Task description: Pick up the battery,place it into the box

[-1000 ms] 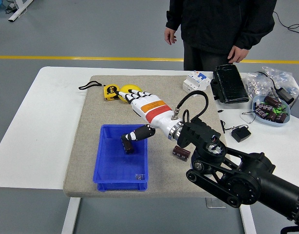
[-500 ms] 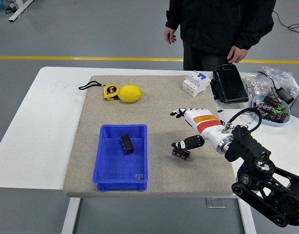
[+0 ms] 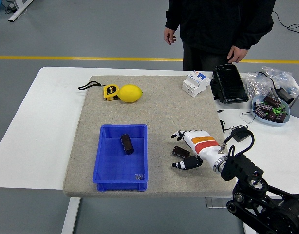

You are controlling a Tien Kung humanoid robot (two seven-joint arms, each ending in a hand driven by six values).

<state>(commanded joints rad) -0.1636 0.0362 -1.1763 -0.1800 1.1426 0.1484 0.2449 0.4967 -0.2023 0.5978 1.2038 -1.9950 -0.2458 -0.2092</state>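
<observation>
A dark battery [image 3: 126, 144] lies inside the blue box [image 3: 108, 165] on the grey mat. A second dark battery [image 3: 180, 151] lies on the mat right of the box. My right hand [image 3: 184, 149], white with an orange and red band, hovers around that second battery: fingers on its far side, thumb on its near side, spread and not closed on it. The black right arm runs off to the lower right corner. My left hand is out of sight.
A yellow lemon [image 3: 130, 93] and a tape measure [image 3: 110, 91] sit at the mat's far left. A white breaker [image 3: 195, 83] and a black case [image 3: 229, 84] lie at the back right. A bowl of parts [image 3: 270, 109] stands far right. A person [image 3: 217, 29] stands behind the table.
My right hand let go of the battery in the box, drew back to the right and toward the near edge, and now sits at the second battery on the mat.
</observation>
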